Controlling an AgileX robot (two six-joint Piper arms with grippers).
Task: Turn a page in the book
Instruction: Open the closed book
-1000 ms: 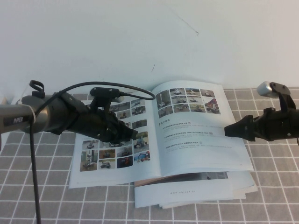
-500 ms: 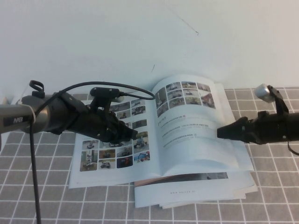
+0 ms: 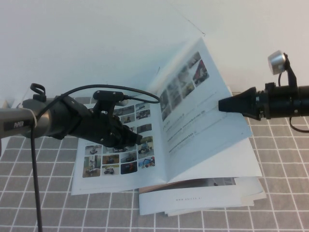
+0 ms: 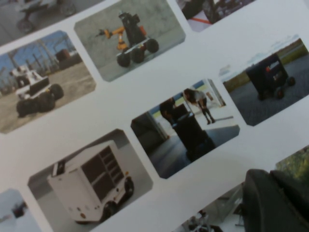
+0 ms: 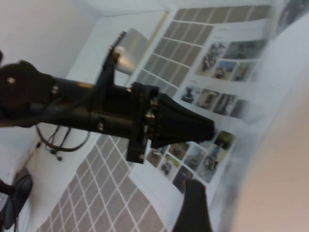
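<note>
Right tool (image 3: 223,104), high view: arm reaches in level from the right, raised off the surface (image 3: 280,159), tip at the outer part of the page (image 3: 203,111). Its fingers look drawn to a narrow dark point; whether they pinch the sheet cannot be told here. The page stands lifted and tilted toward the spine, photo rows uppermost, text lines below, its free edge up against the white wall (image 3: 96,38).

Left tool (image 3: 135,139), high view: arm enters from the left, angled down, tip resting on the left-hand leaf of the book (image 3: 120,159) over the photo grid. Finger spread cannot be told. The book lies open on the grey checked surface, near the wall; a stack of white sheets (image 3: 203,200) pokes out beneath its near edge. Open surface lies to the right of the book and in front of it.

Left wrist view: close on the photo grid of the book (image 4: 145,96); a dark part of the left tool (image 4: 275,203) sits against the paper at one corner. Its opening is not shown.

Right wrist view: the left arm (image 5: 120,116) crosses above the book's photo leaf (image 5: 212,96); one dark finger (image 5: 195,208) of the right tool beside the blurred raised page (image 5: 270,159), the other finger hidden, so the tool appears spread wide with the sheet between.
</note>
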